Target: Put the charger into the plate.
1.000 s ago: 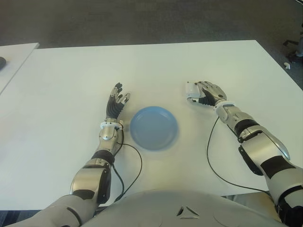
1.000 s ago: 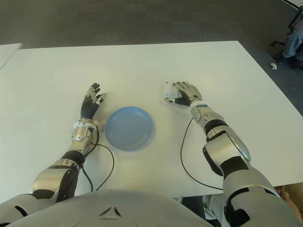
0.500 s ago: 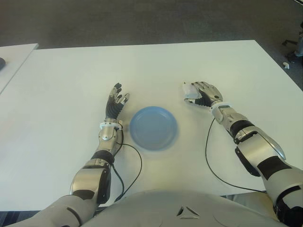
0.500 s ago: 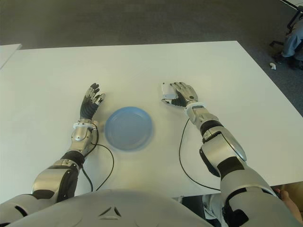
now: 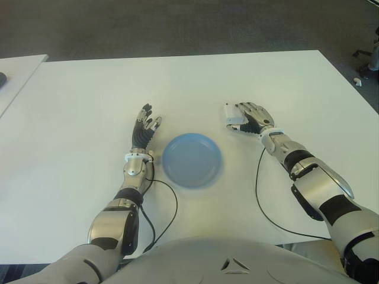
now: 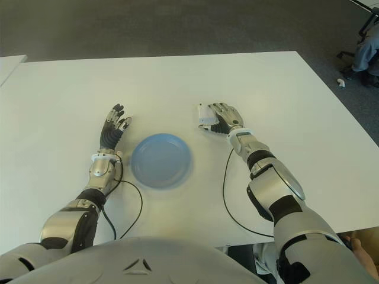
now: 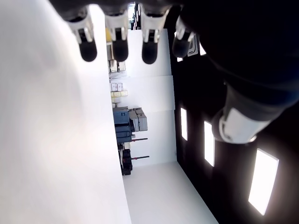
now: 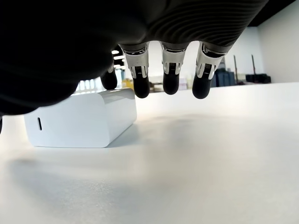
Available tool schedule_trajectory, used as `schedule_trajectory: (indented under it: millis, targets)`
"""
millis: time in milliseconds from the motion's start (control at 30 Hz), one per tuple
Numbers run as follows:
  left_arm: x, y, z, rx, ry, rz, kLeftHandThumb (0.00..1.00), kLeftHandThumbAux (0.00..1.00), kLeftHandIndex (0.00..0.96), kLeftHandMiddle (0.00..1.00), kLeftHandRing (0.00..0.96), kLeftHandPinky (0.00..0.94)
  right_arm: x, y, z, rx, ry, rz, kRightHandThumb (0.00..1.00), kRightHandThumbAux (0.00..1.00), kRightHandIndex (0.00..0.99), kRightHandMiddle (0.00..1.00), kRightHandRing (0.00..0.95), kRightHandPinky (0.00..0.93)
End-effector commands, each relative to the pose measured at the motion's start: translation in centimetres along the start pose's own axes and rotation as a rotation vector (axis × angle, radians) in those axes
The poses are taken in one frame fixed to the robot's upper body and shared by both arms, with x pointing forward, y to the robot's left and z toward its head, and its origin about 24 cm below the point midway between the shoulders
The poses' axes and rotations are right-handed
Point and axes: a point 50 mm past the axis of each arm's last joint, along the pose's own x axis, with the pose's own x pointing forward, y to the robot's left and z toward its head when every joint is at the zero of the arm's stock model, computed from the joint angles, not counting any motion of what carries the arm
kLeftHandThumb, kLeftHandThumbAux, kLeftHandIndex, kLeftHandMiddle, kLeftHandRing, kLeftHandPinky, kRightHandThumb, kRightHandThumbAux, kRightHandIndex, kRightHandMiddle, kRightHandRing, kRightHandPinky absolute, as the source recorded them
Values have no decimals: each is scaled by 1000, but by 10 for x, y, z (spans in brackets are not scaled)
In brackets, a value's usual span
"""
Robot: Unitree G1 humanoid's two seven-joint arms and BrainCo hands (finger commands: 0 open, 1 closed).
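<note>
- The charger [image 5: 235,114] and the right hand [image 5: 253,117] have slid a little toward the plate side since a moment ago; the left hand has not moved.
- The charger is a small white block. It sits on the white table [image 5: 83,100], off to the right of the blue plate [image 5: 192,160] and a bit farther away from the robot. It is not in the plate yet.
- In the right wrist view the block lies flat on the table, to the left of most of the fingers [image 8: 170,79].
- The right hand is right beside the charger, on the charger's right. Its fingers hang down loose, mostly beside the block. I can't see them squeezing it, so I think it is not gripped.
- The charger lies between the right hand and the plate, so the way to the plate goes left and toward the robot.
- The right hand is much nearer to the charger than the other one.
- The left hand [image 5: 144,131] shows just left of the plate, fingers straight and holding nothing.
</note>
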Motion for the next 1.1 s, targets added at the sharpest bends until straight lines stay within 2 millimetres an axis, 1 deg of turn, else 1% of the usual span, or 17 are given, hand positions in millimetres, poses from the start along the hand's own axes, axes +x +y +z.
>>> schedule_trajectory:
  millis: [33, 333, 667, 867, 1100]
  targets:
    - [-71, -11, -62, -51, 324, -7, 0, 611, 69, 97, 88, 111, -24, 51, 5, -72, -17, 232, 328, 224, 0, 0, 0, 0]
    - [-70, -12, -60, -63, 313, 16, 0, 616, 82, 108, 98, 117, -24, 51, 4, -122, -30, 221, 324, 240, 0, 0, 0, 0]
    - [-70, -13, -59, -97, 296, 27, 0, 618, 104, 129, 114, 134, -26, 54, 7, -139, -54, 214, 332, 245, 0, 0, 0, 0]
    - [-71, -12, -59, -97, 291, 23, 0, 607, 128, 156, 134, 142, -29, 57, 9, -148, -98, 227, 339, 252, 1, 0, 0, 0]
    - [-71, -13, -56, -122, 261, 33, 0, 599, 183, 206, 171, 152, -32, 61, 11, -171, -150, 263, 335, 272, 16, 12, 0, 0]
